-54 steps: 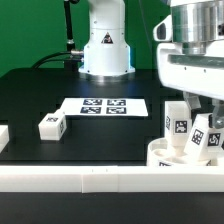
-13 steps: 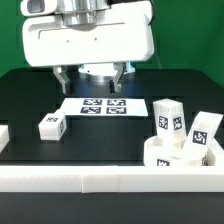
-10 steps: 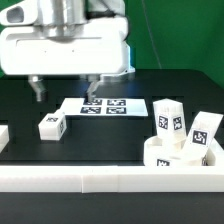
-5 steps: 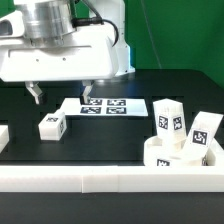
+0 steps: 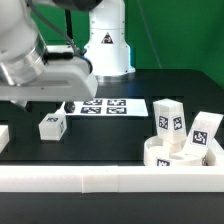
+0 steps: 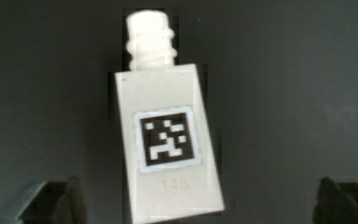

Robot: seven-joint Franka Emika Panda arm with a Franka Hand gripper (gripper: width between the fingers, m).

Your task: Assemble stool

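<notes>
I see my gripper above the loose leg, which lies flat on the table. The fingers are spread wide, clear of its sides. The marker board lies just beyond. The seat, holding two upright legs, stands well apart at the exterior view's right.

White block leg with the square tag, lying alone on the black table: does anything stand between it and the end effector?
Nothing visible does. The white block leg lies bare on the black table, the open end effector above it.

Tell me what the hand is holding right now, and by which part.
Nothing is held. The hand is open and hovers over the loose leg, which lies flat on the table, clear of both fingers.
</notes>
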